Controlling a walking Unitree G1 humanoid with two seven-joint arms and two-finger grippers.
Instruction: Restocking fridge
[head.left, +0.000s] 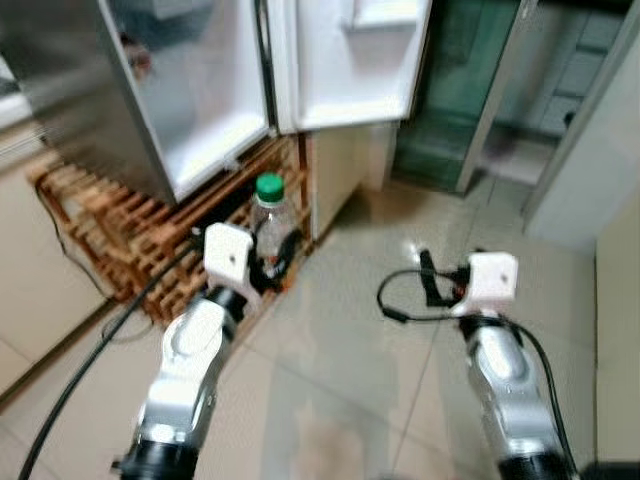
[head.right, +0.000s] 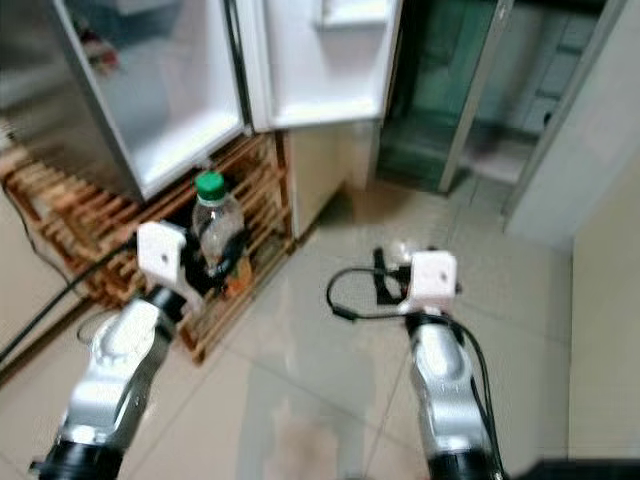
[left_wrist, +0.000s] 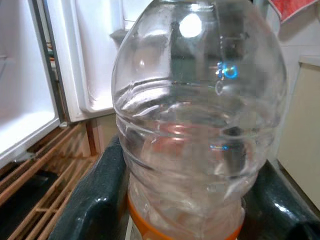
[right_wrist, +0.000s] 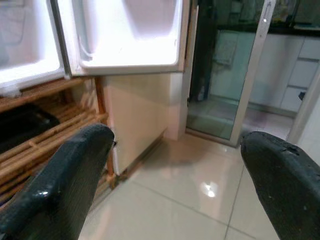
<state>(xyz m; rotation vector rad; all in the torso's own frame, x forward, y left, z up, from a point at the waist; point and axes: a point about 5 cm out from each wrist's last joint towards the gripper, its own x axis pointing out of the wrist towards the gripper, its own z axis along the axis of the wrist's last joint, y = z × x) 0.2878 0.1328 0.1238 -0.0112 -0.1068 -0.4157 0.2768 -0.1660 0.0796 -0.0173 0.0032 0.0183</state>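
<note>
**No readable text**

Nothing legible is showing anywhere. The clear bottle (left_wrist: 200, 125) is carrying an orange band, but no lettering is showing on it; the green cap (head.left: 269, 187) is looking blank. The fridge doors (right_wrist: 130, 30) are showing no brand, nos. or signs.

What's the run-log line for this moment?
left gripper: shut on bottle, upright | right gripper: open, empty | fridge door: open | stage: carrying
</note>
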